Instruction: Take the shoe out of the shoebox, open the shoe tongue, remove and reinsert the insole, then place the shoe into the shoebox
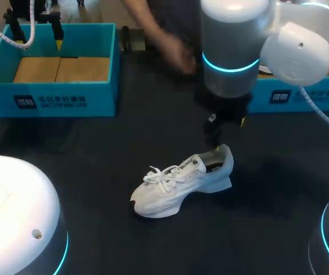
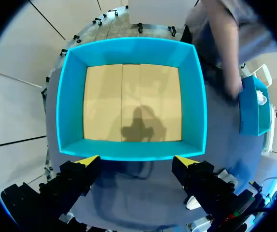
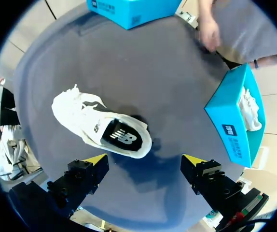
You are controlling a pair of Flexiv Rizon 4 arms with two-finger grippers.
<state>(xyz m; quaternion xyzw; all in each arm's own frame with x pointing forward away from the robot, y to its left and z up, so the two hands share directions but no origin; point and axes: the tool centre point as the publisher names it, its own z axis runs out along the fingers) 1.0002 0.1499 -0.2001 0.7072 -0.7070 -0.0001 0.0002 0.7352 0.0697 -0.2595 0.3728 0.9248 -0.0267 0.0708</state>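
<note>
**Right gripper** [image 3: 144,162]: jaws wide apart, holding nothing. The shoe [image 3: 88,121] stands on its sole on the table just ahead of the jaws, heel end nearest them and toe pointing away. The dark insole [image 3: 121,137] shows through the shoe's mouth and appears seated.

**Left gripper** [image 2: 136,162]: jaws apart and empty, hovering at the near wall of the box [image 2: 129,50]. The box floor is bare. The shoe is well apart from this gripper.

**Step in hand (judged):** opening the tongue [image 1: 196,162], ahead of pulling the insole.

1. Narrow the right jaws before descent. The present gap is wider than the tongue needs.
2. Grip only the tongue's top edge, clear of the laces, and fold it toward the toe.
3. The shoe is free to slide, so steady it with the left gripper before pulling.
4. Take the insole at its heel edge and peel it upward rather than dragging it.

**Caution:** a person's hand [image 1: 179,54] is over the table beyond the shoe. Keep the movement short.
</note>
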